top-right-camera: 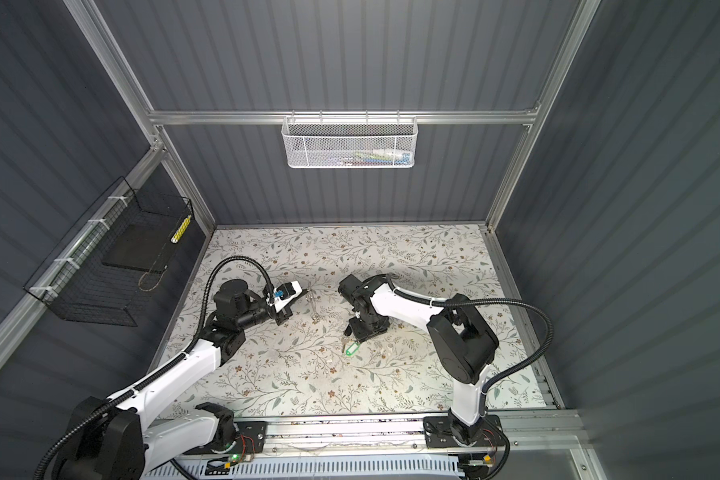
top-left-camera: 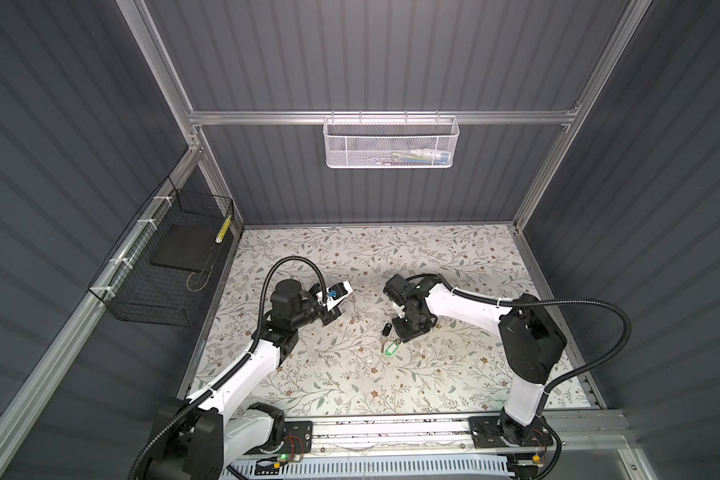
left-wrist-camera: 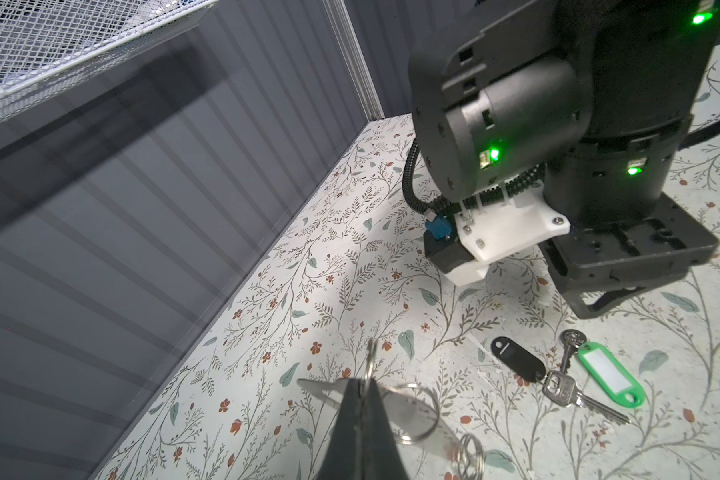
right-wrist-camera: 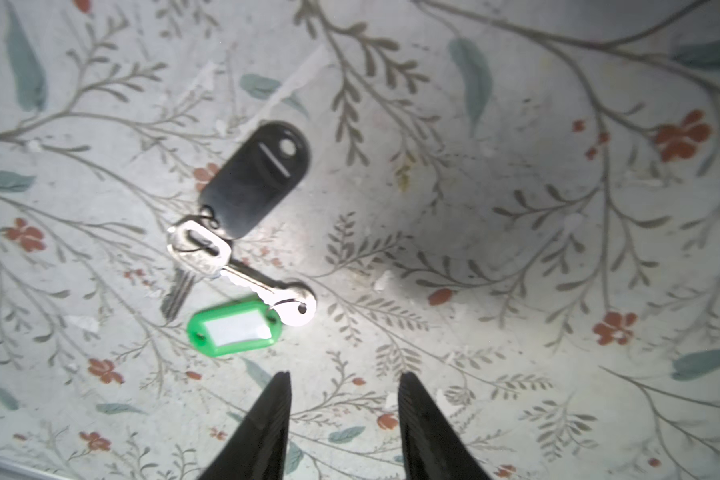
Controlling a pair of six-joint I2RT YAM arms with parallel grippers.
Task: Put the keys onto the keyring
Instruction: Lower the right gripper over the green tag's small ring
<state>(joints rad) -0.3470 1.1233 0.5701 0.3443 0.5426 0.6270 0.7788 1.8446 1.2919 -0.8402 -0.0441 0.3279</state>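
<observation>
In both top views the keys lie flat on the flowered table near its middle. The black fob and green tag sit close together below my right wrist. The keyring hangs apart from them, toward my left side.

In the left wrist view my left fingers are pressed together, pinching a wire loop of the keyring, and its other loops dangle beside them. The keys rest on the table beyond.

In the right wrist view my right fingers are spread with nothing between them, just short of the green tag. I judge the keys light, thin, stiff and slick, so hard to get under. The fob looks thickest, so I would grip it across its long edges.
</observation>
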